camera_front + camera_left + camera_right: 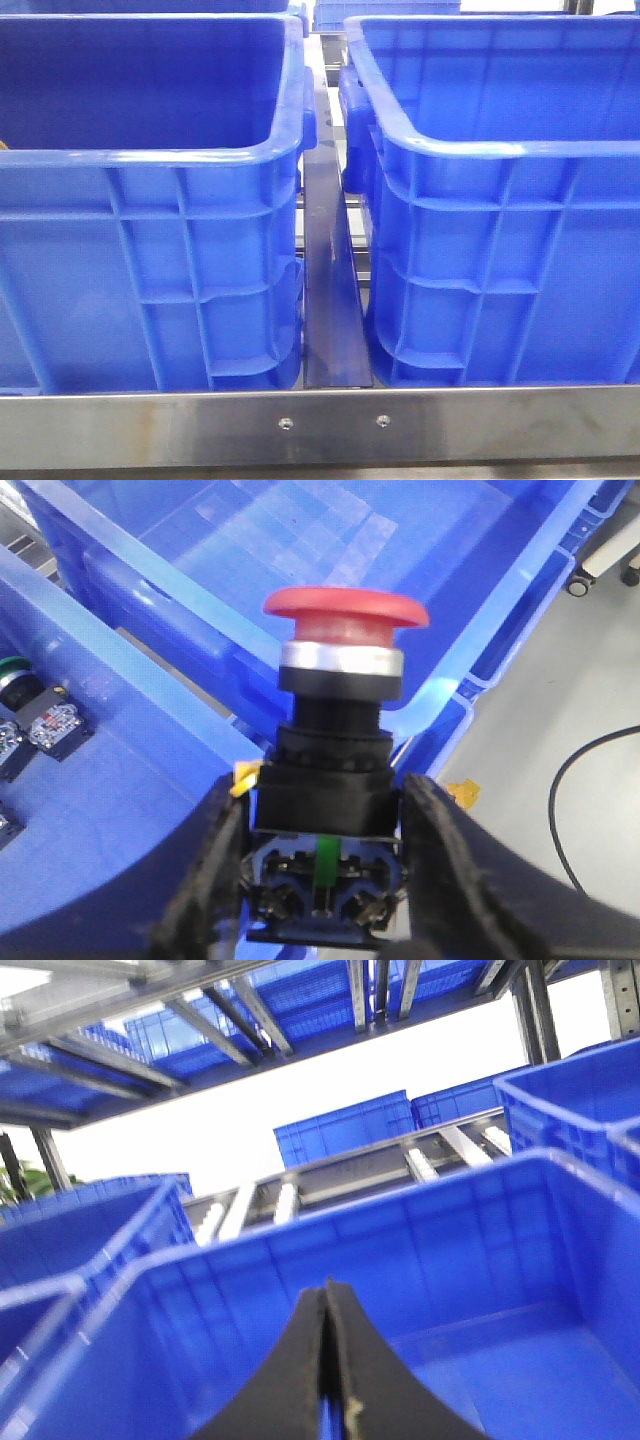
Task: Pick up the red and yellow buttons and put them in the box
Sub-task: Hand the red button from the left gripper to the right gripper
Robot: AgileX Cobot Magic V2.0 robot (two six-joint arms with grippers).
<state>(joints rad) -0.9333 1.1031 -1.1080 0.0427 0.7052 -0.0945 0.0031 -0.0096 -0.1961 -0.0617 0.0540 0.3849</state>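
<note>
Between left fingers, red-capped button, silvery collar

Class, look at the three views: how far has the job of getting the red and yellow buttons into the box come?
Nothing looks finished: no button shows inside either crate in the front view. In hand: the left tool grips the red button by its black body, above a blue crate. The right tool is shut and empty. The yellow button isn't visible; both still need placing.

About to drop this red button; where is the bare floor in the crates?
Left hand grips the red mushroom-head button. The large blue plastic crate beyond it shows bare floor. The near crate's corner holds small switch parts: crowded there.
</note>
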